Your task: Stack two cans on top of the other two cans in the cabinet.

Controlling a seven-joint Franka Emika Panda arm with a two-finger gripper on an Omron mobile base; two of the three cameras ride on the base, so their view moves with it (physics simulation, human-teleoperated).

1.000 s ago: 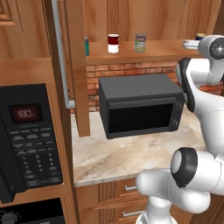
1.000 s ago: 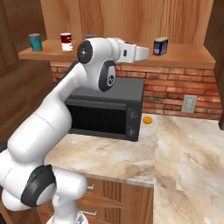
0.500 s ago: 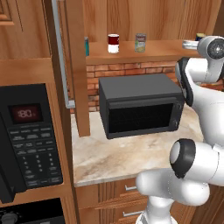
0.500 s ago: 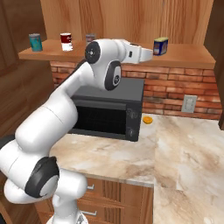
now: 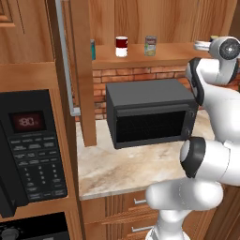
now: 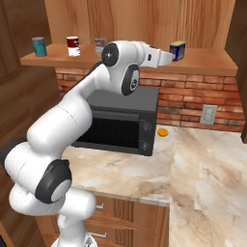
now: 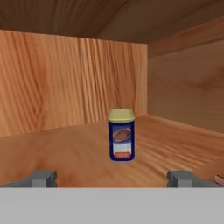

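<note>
Ahead of open gripper [image 7: 112, 178]: seemingly brown-labelled dark blue can [image 7: 121, 134].

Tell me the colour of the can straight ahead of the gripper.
Dark blue can with a yellow top and a label; clearest in the hand view.

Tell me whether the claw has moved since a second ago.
Yes. In the right base view the claw has slid right along the shelf, closing on the dark blue can, which hasn't moved.
</note>
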